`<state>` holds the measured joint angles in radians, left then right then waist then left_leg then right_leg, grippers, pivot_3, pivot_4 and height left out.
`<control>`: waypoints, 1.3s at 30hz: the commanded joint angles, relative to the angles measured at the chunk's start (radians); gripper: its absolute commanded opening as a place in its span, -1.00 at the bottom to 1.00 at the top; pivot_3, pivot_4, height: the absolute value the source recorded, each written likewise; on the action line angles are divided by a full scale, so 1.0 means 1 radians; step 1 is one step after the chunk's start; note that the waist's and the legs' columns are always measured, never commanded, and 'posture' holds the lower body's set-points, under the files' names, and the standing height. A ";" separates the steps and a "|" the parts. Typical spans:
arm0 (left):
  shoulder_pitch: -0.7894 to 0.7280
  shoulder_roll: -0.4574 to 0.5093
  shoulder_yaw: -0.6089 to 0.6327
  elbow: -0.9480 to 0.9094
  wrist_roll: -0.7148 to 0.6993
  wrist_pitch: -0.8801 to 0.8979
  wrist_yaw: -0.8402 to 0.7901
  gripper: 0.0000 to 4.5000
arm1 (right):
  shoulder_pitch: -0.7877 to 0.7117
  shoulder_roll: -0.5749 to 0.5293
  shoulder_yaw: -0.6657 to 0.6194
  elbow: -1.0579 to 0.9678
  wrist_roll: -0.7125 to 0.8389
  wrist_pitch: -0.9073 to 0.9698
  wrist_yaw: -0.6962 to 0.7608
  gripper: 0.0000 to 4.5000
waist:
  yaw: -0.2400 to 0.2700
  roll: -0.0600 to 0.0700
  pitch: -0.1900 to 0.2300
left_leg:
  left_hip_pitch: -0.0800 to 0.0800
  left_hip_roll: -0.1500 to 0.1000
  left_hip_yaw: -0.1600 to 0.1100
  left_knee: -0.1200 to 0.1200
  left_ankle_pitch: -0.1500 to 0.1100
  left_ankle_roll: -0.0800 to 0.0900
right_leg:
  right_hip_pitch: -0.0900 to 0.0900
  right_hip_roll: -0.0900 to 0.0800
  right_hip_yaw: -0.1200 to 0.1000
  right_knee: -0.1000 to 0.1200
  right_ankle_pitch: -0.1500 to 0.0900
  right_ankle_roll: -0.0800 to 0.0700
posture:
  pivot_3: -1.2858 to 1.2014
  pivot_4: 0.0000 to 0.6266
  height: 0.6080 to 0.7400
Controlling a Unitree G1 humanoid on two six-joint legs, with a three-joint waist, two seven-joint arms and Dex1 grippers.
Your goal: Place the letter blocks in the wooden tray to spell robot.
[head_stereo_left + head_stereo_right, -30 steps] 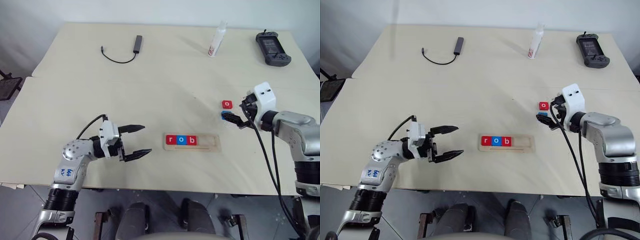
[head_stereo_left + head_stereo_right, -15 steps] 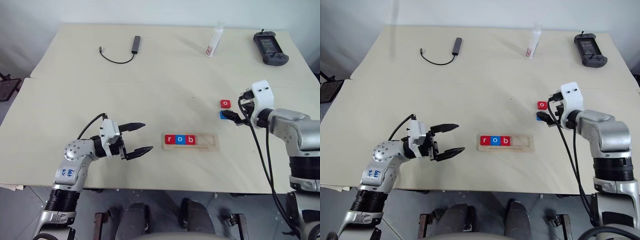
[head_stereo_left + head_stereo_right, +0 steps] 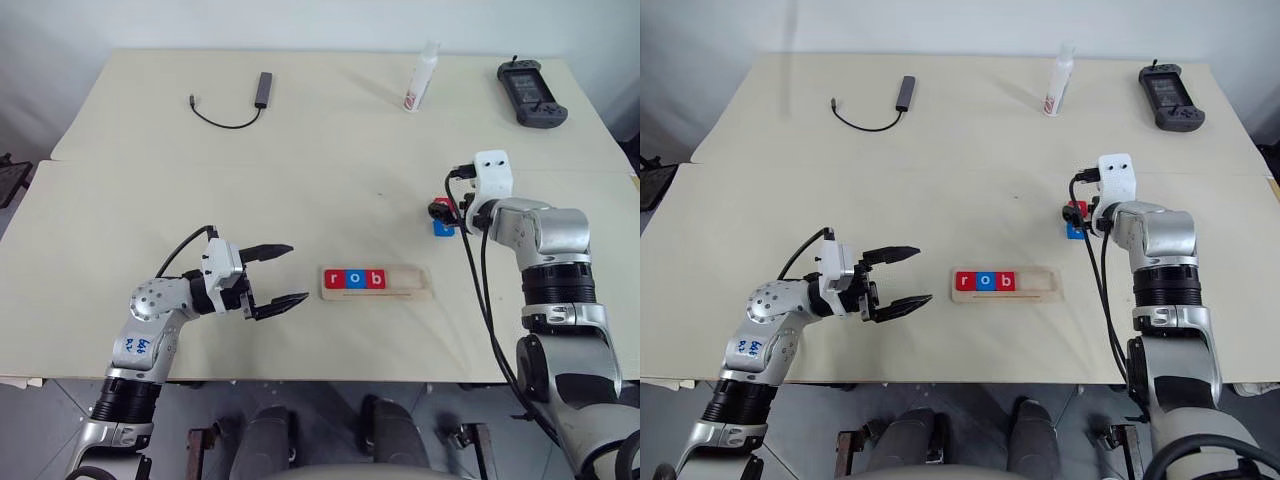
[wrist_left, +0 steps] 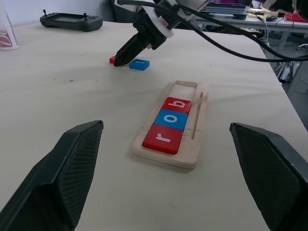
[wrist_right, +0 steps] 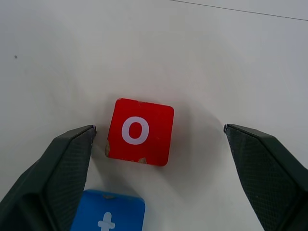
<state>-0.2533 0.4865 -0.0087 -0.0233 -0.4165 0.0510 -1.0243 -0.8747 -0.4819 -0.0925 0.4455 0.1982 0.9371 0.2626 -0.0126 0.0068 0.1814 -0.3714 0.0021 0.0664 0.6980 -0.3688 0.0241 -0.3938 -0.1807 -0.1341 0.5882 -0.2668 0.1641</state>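
Right of the wooden tray [image 3: 378, 282], the right tool [image 5: 156, 139], fingers apart, straddles the red o block [image 5: 139, 131]; closing on it seems next.

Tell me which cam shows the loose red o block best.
Right wrist view: the red o block lies flat between the open right gripper's fingers, its letter readable, the blue t block beside it. The left wrist view shows a red sliver behind the gripper tip; the eye views show a small red patch.

Silver-grey arms, black joint rings; white wrist blocks; black textured jaws; black cables; blue handwriting on left forearm.
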 commanded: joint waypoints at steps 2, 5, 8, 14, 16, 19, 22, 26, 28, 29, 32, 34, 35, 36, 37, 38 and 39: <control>0.016 0.008 0.013 -0.046 0.003 -0.014 0.011 1.00 | 0.001 0.011 -0.009 0.004 -0.018 -0.007 -0.016 0.43 | -0.005 0.000 0.000 | 0.000 0.000 0.000 0.000 0.000 0.000 | 0.000 0.000 0.000 0.000 0.000 0.000 | 0.03 -0.52 1.00; 0.016 0.009 0.011 -0.044 0.003 -0.015 0.010 1.00 | 0.004 0.010 -0.024 -0.018 -0.007 0.009 -0.012 -0.02 | -0.003 0.000 0.000 | 0.000 0.000 0.000 0.000 0.000 0.000 | 0.000 0.000 0.000 0.000 0.000 0.000 | 0.03 -0.52 1.00; 0.005 0.006 0.006 -0.034 0.002 -0.017 0.003 1.00 | 0.003 0.010 -0.060 -0.056 0.010 0.021 -0.027 -0.32 | -0.001 0.000 0.000 | 0.000 0.000 -0.001 0.000 0.000 0.000 | 0.000 0.000 0.000 0.000 0.000 0.000 | 0.03 -0.52 1.00; -0.045 -0.014 -0.009 0.014 0.009 -0.042 -0.017 1.00 | 0.083 -0.047 -0.099 -0.325 0.061 0.153 0.022 -0.32 | 0.002 0.001 0.000 | -0.001 0.000 -0.001 0.000 0.000 0.000 | 0.000 0.000 0.000 0.000 0.000 0.000 | 0.03 -0.52 1.00; -0.059 -0.019 -0.016 0.028 0.006 -0.044 -0.031 1.00 | 0.143 -0.072 -0.132 -0.476 0.088 0.257 0.024 -0.32 | 0.003 0.001 0.000 | 0.000 0.000 0.000 0.000 0.000 0.000 | 0.000 0.000 0.000 0.000 0.000 0.000 | 0.03 -0.52 1.00; -0.072 -0.021 -0.023 0.045 0.002 -0.040 -0.053 1.00 | 0.248 -0.088 -0.216 -0.696 0.120 0.439 0.010 -0.32 | 0.012 0.001 0.000 | -0.001 0.000 -0.001 -0.001 0.000 0.000 | -0.001 0.000 -0.001 -0.001 0.000 0.000 | 0.03 -0.52 1.00; -0.080 -0.023 -0.035 0.071 0.005 -0.035 -0.078 1.00 | 0.362 -0.053 -0.301 -0.886 0.123 0.593 -0.012 -0.32 | 0.014 0.001 0.000 | -0.001 0.000 0.000 -0.001 0.000 0.000 | 0.000 0.000 0.000 -0.001 0.000 0.000 | 0.03 -0.52 1.00; -0.101 -0.030 -0.057 0.108 0.012 -0.044 -0.117 1.00 | 0.519 0.082 -0.380 -1.113 0.122 0.677 -0.061 -0.32 | 0.014 0.001 0.000 | 0.000 0.000 -0.001 0.000 0.000 0.000 | 0.000 0.000 0.000 0.000 0.000 0.000 | 0.03 -0.52 1.00; -0.111 -0.032 -0.060 0.117 0.010 -0.043 -0.127 1.00 | 0.568 0.146 -0.385 -1.173 0.116 0.677 -0.087 -0.32 | 0.009 0.001 0.000 | 0.000 0.000 0.000 0.000 0.000 0.000 | 0.000 0.000 0.001 0.000 0.000 0.000 | 0.03 -0.52 1.00; -0.115 -0.034 -0.061 0.119 0.010 -0.042 -0.131 1.00 | 0.592 0.165 -0.373 -1.197 0.113 0.677 -0.094 -0.32 | 0.008 0.002 0.000 | 0.000 0.000 0.001 0.000 0.000 0.000 | -0.001 0.000 0.002 0.000 0.000 0.000 | 0.03 -0.52 1.00; -0.125 -0.034 -0.064 0.121 0.012 -0.036 -0.141 1.00 | 0.641 0.174 -0.320 -1.238 0.126 0.675 -0.079 -0.32 | 0.009 0.002 0.000 | 0.001 0.000 0.001 0.000 0.000 0.000 | -0.001 0.000 0.002 0.001 0.000 0.000 | 0.03 -0.52 1.00; -0.131 -0.034 -0.068 0.124 0.013 -0.032 -0.150 1.00 | 0.641 0.150 -0.304 -1.234 0.125 0.669 -0.069 -0.03 | 0.009 0.002 0.000 | 0.001 0.000 0.001 0.000 0.000 0.000 | -0.001 0.000 0.002 0.001 0.000 0.000 | 0.03 -0.52 1.00; -0.132 -0.034 -0.071 0.124 0.011 -0.028 -0.155 1.00 | 0.634 0.136 -0.309 -1.227 0.127 0.668 -0.059 0.06 | 0.009 0.002 0.000 | 0.001 0.000 0.000 0.000 0.000 0.000 | -0.001 0.000 0.002 0.001 0.000 0.000 | 0.03 -0.52 1.00; -0.133 -0.033 -0.072 0.123 0.013 -0.029 -0.157 1.00 | 0.626 0.113 -0.315 -1.218 0.131 0.662 -0.045 0.22 | 0.009 0.002 0.000 | 0.001 -0.001 0.001 0.000 0.000 0.000 | -0.001 0.000 0.002 0.001 0.000 0.000 | 0.03 -0.52 1.00; -0.132 -0.033 -0.072 0.121 0.015 -0.032 -0.156 1.00 | 0.619 0.078 -0.323 -1.208 0.141 0.656 -0.019 0.37 | 0.010 0.002 0.000 | 0.001 -0.001 0.001 0.000 0.000 0.000 | -0.001 0.000 0.002 0.001 0.000 0.000 | 0.03 -0.52 1.00; -0.131 -0.034 -0.070 0.119 0.017 -0.036 -0.152 1.00 | 0.615 0.028 -0.329 -1.197 0.156 0.648 0.016 0.54 | 0.011 0.002 0.000 | 0.001 -0.001 0.001 0.000 0.000 0.000 | -0.001 0.000 0.002 0.001 0.000 0.000 | 0.03 -0.52 1.00; -0.128 -0.035 -0.068 0.116 0.019 -0.040 -0.146 1.00 | 0.617 -0.023 -0.333 -1.183 0.174 0.642 0.055 0.68 | 0.012 0.002 0.000 | 0.001 -0.001 0.000 0.000 0.000 0.000 | -0.001 0.000 0.002 0.001 0.000 0.000 | 0.03 -0.52 1.00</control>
<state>-0.3805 0.4509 -0.0807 0.1082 -0.3997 0.0234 -1.1724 -0.2527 -0.4534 -0.3989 -0.7365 0.3462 1.6032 0.2640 -0.0002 0.0085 0.1815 -0.3708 0.0009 0.0663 0.6979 -0.3689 0.0240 -0.3943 -0.1811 -0.1321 0.5885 -0.2668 0.1641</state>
